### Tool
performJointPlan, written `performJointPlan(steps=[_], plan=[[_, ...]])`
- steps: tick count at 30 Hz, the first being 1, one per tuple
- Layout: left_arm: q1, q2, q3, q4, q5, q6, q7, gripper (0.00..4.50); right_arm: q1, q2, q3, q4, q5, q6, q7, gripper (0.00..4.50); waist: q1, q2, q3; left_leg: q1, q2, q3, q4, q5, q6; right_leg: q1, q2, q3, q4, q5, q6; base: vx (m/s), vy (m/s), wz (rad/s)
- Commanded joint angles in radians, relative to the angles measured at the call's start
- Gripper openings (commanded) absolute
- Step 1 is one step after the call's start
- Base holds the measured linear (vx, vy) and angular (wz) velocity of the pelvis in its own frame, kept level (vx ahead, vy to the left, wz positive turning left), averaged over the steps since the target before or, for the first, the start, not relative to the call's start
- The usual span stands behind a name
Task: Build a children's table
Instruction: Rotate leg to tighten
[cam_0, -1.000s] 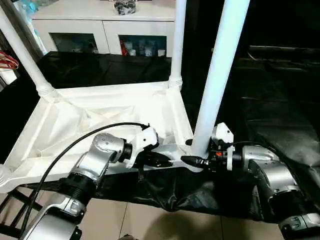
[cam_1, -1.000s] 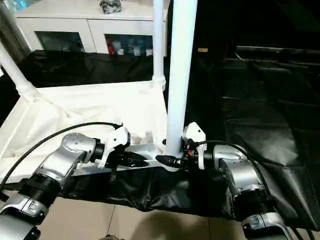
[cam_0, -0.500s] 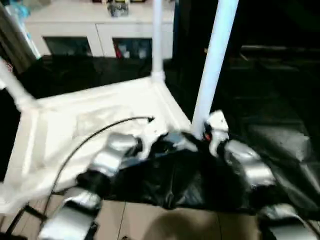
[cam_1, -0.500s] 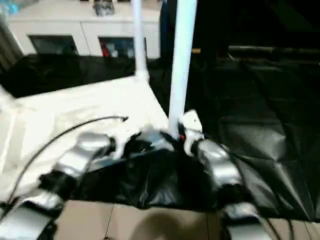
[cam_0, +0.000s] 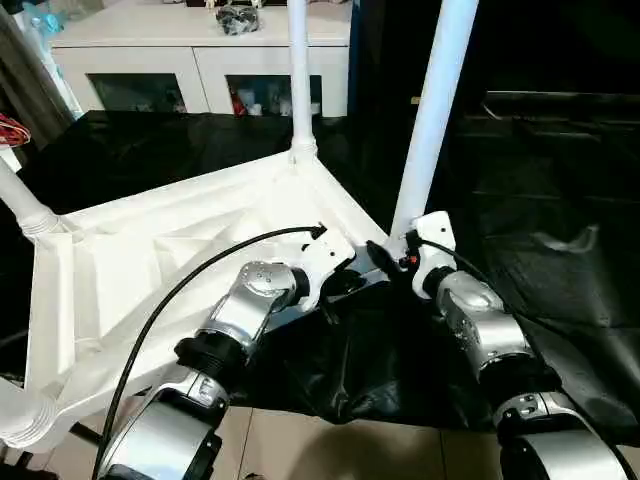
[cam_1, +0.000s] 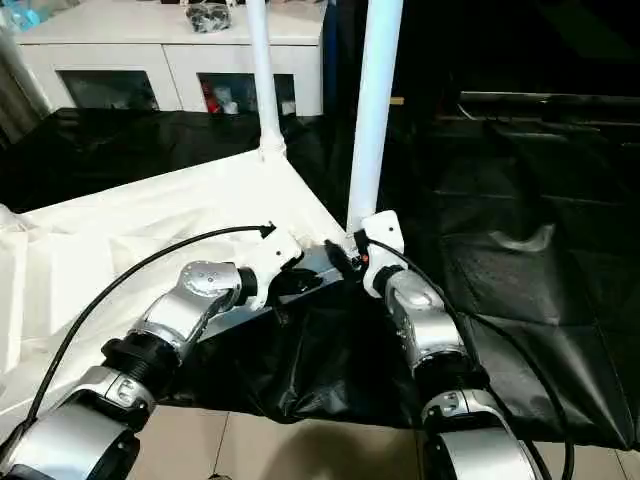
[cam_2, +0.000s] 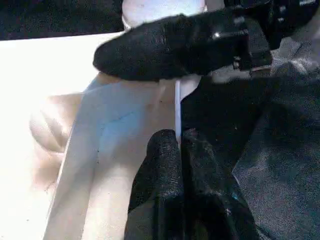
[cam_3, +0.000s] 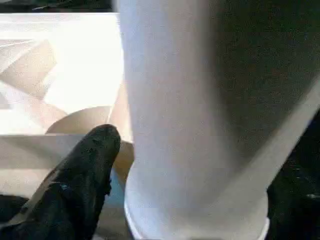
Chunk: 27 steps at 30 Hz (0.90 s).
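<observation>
The upturned tabletop (cam_0: 190, 250) lies on the black counter (cam_0: 560, 200); the left pincer (cam_2: 177, 150) is pinched on its rim beside the near leg (cam_0: 432, 110), the right pincer (cam_0: 385, 255) clasps that leg's base; best steady the rim and screw the leg into its socket.

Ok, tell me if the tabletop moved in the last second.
Yes. Against the steady white cabinet, the tabletop has turned: its near right corner swung away toward the cabinet.
</observation>
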Motion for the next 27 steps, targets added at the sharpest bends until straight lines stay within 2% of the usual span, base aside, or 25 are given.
performJointPlan(steps=[1,3,5,11,15,20,23,27], plan=[[0.026,-0.005,-0.017,-0.102,-0.067,-0.072,-0.101,0.00,0.031,-0.002,0.077,-0.011,-0.001,-0.019,0.136,3.80,-0.001,-0.018,-0.068,0.007,0.031,-0.008,-0.072,-0.246,0.075,0.056,-0.058,0.042,-0.077,-0.285,-0.210,0.000,0.000,0.00],[0.039,0.013,-0.016,-0.116,-0.073,-0.070,-0.121,0.00,0.043,-0.026,0.078,-0.038,0.015,-0.018,0.209,3.80,-0.002,-0.017,-0.068,0.007,0.032,-0.006,-0.071,-0.240,0.093,0.056,-0.055,0.043,-0.074,-0.246,-0.224,0.000,0.000,0.00],[0.052,0.034,-0.019,-0.130,-0.079,-0.073,-0.156,0.00,0.058,-0.052,0.085,-0.070,0.029,-0.012,0.285,3.80,0.001,-0.016,-0.068,0.008,0.033,-0.005,-0.071,-0.243,0.101,0.056,-0.056,0.042,-0.074,-0.261,-0.227,0.000,0.000,0.00],[0.094,0.097,-0.009,-0.203,-0.127,-0.061,-0.283,0.00,0.112,-0.143,0.118,-0.189,0.090,0.025,0.526,3.80,0.004,-0.017,-0.064,0.010,0.037,-0.006,-0.075,-0.274,0.092,0.054,-0.055,0.043,-0.079,-0.324,-0.210,0.000,0.000,0.00],[0.113,0.144,-0.011,-0.242,-0.148,-0.048,-0.367,0.00,0.146,-0.199,0.157,-0.267,0.117,0.064,0.667,3.80,0.008,-0.018,-0.065,0.008,0.039,-0.005,-0.074,-0.259,0.097,0.052,-0.055,0.044,-0.076,-0.315,-0.212,0.000,0.000,0.00],[0.117,0.177,-0.009,-0.251,-0.152,-0.049,-0.405,0.00,0.161,-0.232,0.188,-0.298,0.095,0.072,0.720,3.80,0.010,-0.019,-0.064,0.009,0.038,-0.006,-0.075,-0.260,0.086,0.050,-0.055,0.044,-0.076,-0.330,-0.208,0.000,0.000,0.00],[0.116,0.185,-0.009,-0.255,-0.154,-0.044,-0.419,0.00,0.159,-0.233,0.187,-0.301,0.100,0.084,0.729,3.80,0.009,-0.021,-0.065,0.009,0.038,-0.006,-0.075,-0.258,0.082,0.050,-0.056,0.045,-0.076,-0.327,-0.208,0.000,0.000,0.00],[0.122,0.198,-0.011,-0.266,-0.153,-0.040,-0.436,0.00,0.162,-0.234,0.187,-0.316,0.114,0.111,0.732,3.55,0.009,-0.020,-0.065,0.009,0.039,-0.006,-0.075,-0.248,0.083,0.050,-0.055,0.045,-0.074,-0.307,-0.215,0.000,0.000,0.00]])
